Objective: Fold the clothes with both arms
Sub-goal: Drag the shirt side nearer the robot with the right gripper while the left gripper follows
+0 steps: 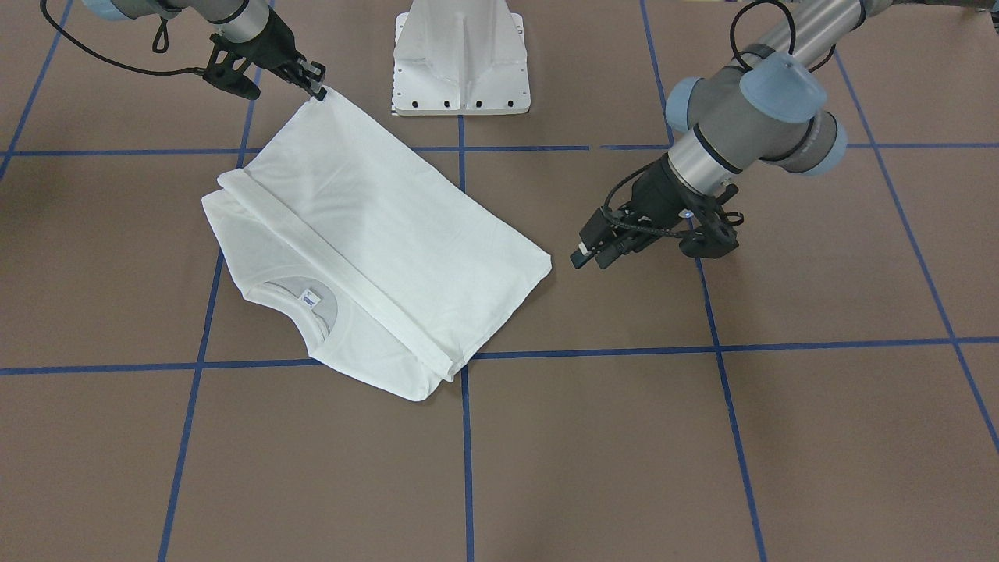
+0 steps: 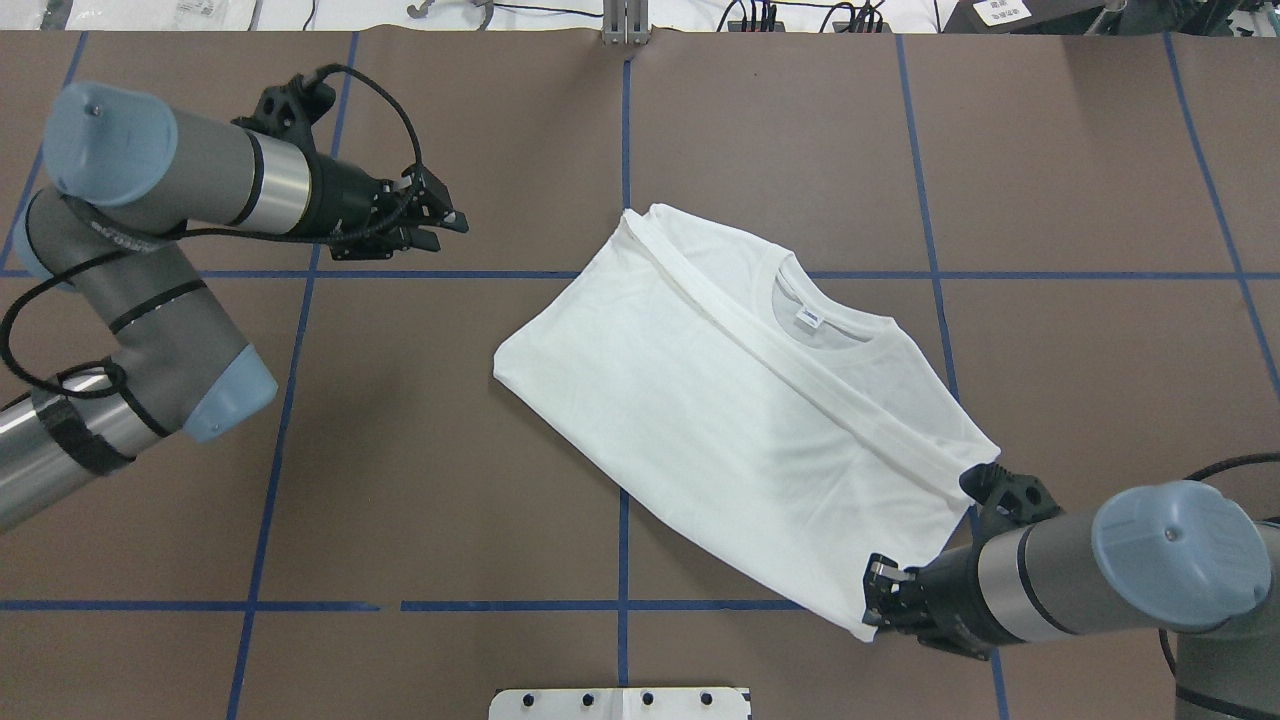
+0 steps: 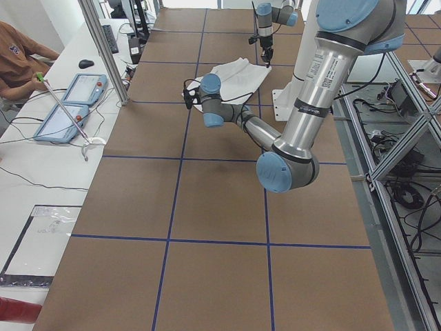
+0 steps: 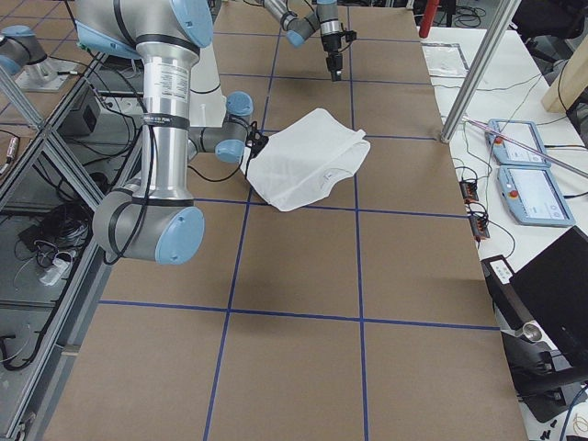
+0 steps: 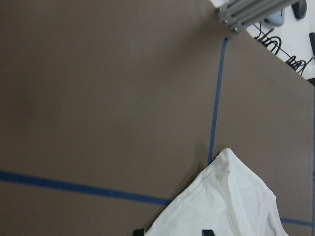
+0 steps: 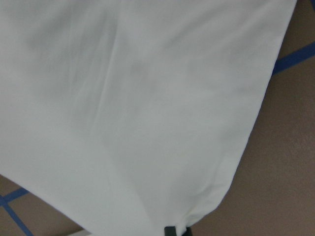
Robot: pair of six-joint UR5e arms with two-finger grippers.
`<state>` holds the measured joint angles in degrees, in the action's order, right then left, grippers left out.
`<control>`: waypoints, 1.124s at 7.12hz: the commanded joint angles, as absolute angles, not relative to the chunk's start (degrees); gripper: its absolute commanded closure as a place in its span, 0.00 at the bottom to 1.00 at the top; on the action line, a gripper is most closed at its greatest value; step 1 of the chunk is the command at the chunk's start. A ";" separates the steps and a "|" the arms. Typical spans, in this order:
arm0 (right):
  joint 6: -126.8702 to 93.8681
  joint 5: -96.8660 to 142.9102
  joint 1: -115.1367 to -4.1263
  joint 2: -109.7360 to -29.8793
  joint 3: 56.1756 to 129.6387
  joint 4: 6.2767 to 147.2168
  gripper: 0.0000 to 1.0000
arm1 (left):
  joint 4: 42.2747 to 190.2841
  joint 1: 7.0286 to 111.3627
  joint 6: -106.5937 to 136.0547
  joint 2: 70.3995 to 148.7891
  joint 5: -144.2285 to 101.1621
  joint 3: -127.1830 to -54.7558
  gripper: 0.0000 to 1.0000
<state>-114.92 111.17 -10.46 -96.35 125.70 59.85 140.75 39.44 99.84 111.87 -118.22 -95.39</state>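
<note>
The clothes (image 1: 375,234) (image 2: 720,400) are one white T-shirt lying part-folded on the brown table, a long fold running along it, with the ribbed collar and small neck tag (image 1: 312,298) showing. My right gripper (image 1: 318,82) (image 2: 876,596) is shut on the shirt's hem corner nearest the robot, and the cloth bunches at its fingertip in the right wrist view (image 6: 174,231). My left gripper (image 1: 587,256) (image 2: 448,226) hangs open a short way off the shirt's opposite hem corner, holding nothing. Its two fingertips (image 5: 139,231) stand apart at the bottom of the left wrist view, with the shirt's edge (image 5: 221,206) between them.
A white pedestal stand (image 1: 460,62) (image 2: 620,703) sits at the robot's side of the table. Blue tape lines (image 1: 466,437) grid the brown surface. A person (image 3: 21,55) sits beside teach pendants (image 3: 76,89) beyond the table's far edge, near an aluminium post (image 3: 103,48).
</note>
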 commanded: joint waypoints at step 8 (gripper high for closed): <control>-116.19 111.53 -2.11 -97.38 127.79 59.77 0.60 | 135.70 23.82 109.16 115.75 -107.50 -91.67 1.00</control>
